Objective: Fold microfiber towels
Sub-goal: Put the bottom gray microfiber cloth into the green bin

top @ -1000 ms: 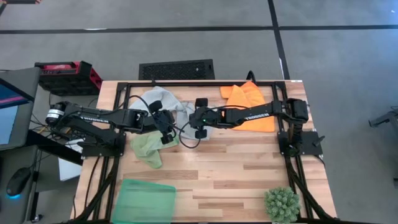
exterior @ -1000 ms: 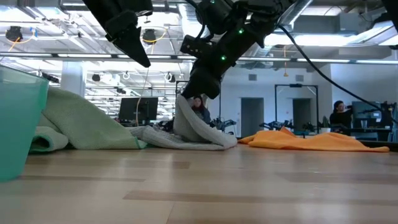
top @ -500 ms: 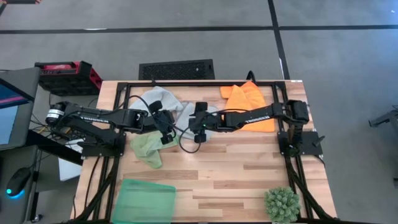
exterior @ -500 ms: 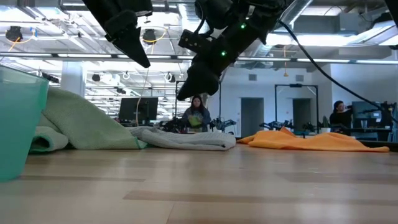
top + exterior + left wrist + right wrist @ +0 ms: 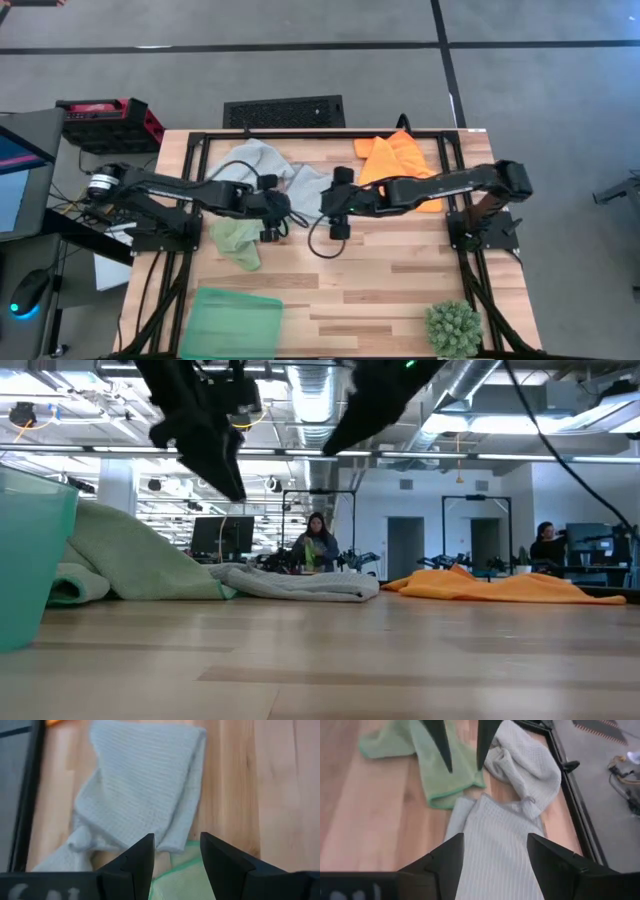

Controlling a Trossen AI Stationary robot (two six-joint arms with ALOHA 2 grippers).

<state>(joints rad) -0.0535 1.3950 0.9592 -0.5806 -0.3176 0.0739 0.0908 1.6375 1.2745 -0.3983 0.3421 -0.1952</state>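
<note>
Pale grey-blue towel cloth [image 5: 285, 172] lies rumpled at the table's far middle; I cannot tell whether it is one towel or two. A light green towel [image 5: 237, 240] lies crumpled beside it, nearer the front. An orange towel [image 5: 398, 165] lies at the far right. My left gripper [image 5: 177, 837] hangs open above the spot where the grey towel's [image 5: 145, 785] edge meets the green towel [image 5: 185, 870]. My right gripper [image 5: 495, 839] hangs open over the grey cloth [image 5: 495, 855], facing my left gripper [image 5: 275, 218]. Neither touches anything.
A darker green see-through tray [image 5: 235, 320] stands at the near left corner, and shows at the left edge of the low view [image 5: 35, 560]. A spiky green plant [image 5: 453, 328] sits at the near right. Bare wood [image 5: 390, 270] lies between the towels and the front edge.
My right gripper has let go of the raised fold of grey towel, which has dropped flat onto the table. It has then risen and drawn back toward the table's right edge. My left gripper has sunk a little toward the towels and rolled.
</note>
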